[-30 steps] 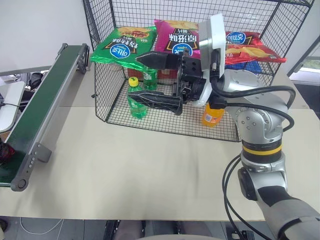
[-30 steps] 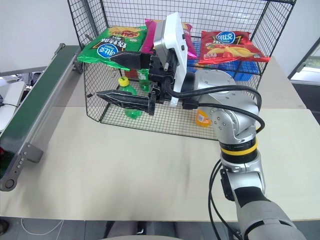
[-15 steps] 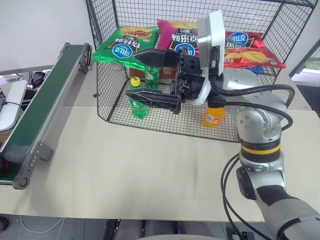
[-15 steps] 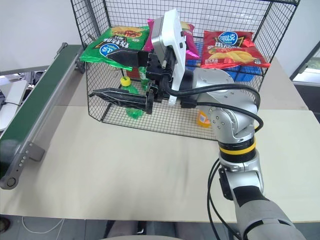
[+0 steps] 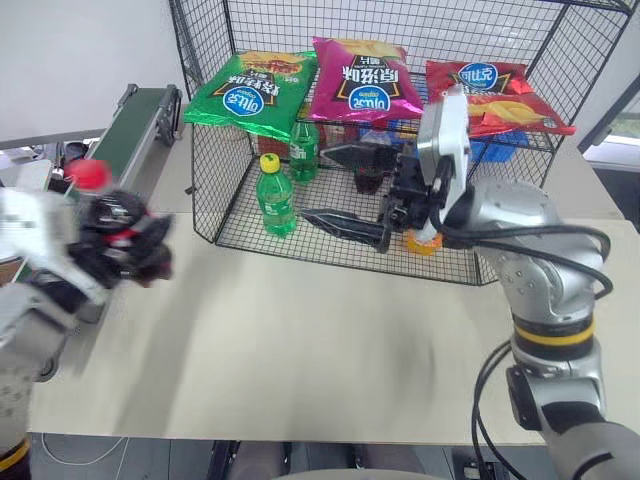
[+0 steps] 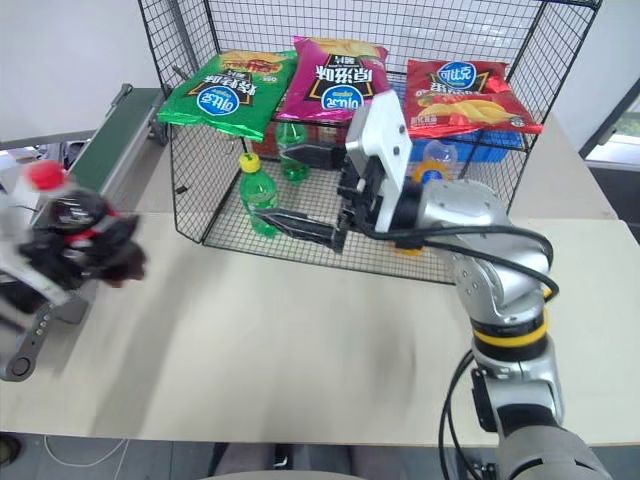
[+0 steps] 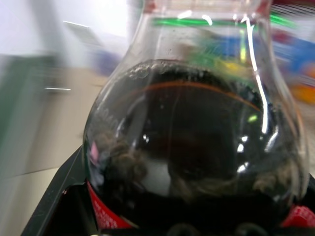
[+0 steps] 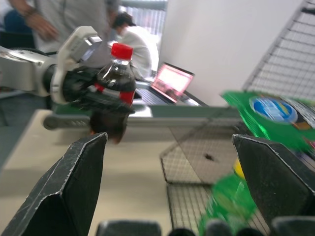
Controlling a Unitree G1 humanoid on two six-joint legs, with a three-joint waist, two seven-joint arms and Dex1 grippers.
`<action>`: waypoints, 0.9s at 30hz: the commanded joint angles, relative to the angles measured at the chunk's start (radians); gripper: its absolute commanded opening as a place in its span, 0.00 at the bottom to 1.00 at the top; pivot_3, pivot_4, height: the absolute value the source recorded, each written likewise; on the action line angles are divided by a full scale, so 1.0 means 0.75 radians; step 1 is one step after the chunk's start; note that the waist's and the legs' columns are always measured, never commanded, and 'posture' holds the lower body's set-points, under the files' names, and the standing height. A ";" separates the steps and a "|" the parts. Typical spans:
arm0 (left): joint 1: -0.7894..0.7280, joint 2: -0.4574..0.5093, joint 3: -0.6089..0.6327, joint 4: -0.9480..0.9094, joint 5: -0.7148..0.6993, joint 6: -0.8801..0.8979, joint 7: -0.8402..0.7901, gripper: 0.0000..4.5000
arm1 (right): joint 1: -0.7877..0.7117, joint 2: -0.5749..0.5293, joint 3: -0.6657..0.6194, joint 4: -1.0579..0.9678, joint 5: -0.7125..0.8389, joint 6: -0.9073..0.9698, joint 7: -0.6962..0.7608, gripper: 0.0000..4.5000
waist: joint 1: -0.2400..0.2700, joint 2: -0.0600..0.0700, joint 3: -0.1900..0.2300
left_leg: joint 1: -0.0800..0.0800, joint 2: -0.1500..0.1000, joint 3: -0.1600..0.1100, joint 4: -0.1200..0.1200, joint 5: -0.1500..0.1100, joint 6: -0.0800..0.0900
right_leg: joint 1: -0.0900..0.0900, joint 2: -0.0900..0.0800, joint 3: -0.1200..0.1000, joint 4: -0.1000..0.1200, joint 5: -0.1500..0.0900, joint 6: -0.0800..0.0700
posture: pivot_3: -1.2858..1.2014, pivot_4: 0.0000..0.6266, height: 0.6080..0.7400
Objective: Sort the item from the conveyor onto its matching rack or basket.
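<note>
The item, a cola bottle (image 5: 112, 225) with a red cap and dark liquid, is held upright above the table's left edge, next to the conveyor (image 5: 130, 130). My left gripper (image 5: 125, 250) is shut around its body. The left wrist view looks straight at the bottle's shoulder (image 7: 197, 147). My right gripper (image 5: 340, 190) stands open in front of the black wire rack (image 5: 230, 170), pointing toward the left, with nothing between its fingers. From the right wrist the cola bottle (image 8: 116, 73) appears between those fingers, far off.
Two green bottles (image 5: 275, 195) and an orange bottle (image 5: 425, 240) stand on the rack's floor tier. Green, pink and red chip bags (image 5: 360, 85) lie on the upper shelf. A blue crate (image 5: 495, 150) sits behind. People and a laptop (image 8: 172, 81) are beyond the conveyor.
My left arm has swung in from the left with the cola bottle gripped, off the belt's near end. My right gripper has sunk a little and shifted right, still open.
</note>
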 commanded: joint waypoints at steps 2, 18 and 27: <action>-0.107 -0.043 -0.246 -0.006 0.130 -0.090 -0.074 0.68 | 0.139 -0.050 -0.025 -0.170 -0.078 -0.007 -0.116 1.00 | -0.003 0.001 0.000 | 0.000 0.000 0.001 0.000 0.001 0.000 | 0.000 0.002 0.001 0.000 0.000 0.000 | 0.52 0.24 1.00; -0.710 -0.678 -0.818 0.846 0.792 -0.686 -0.111 0.68 | 0.379 0.113 0.038 -0.324 -0.377 0.127 -0.673 1.00 | 0.042 0.001 0.001 | -0.005 -0.003 0.002 0.005 0.003 0.000 | -0.001 0.021 0.003 0.000 0.000 0.001 | 0.52 0.24 1.00; -0.932 -0.900 -0.806 1.365 0.981 -1.037 -0.036 0.68 | 0.546 0.126 -0.020 -0.407 -0.453 0.126 -0.758 1.00 | 0.041 0.001 0.001 | -0.006 -0.005 0.002 0.006 0.004 0.002 | -0.001 0.022 0.003 0.001 0.000 0.001 | 0.52 0.24 1.00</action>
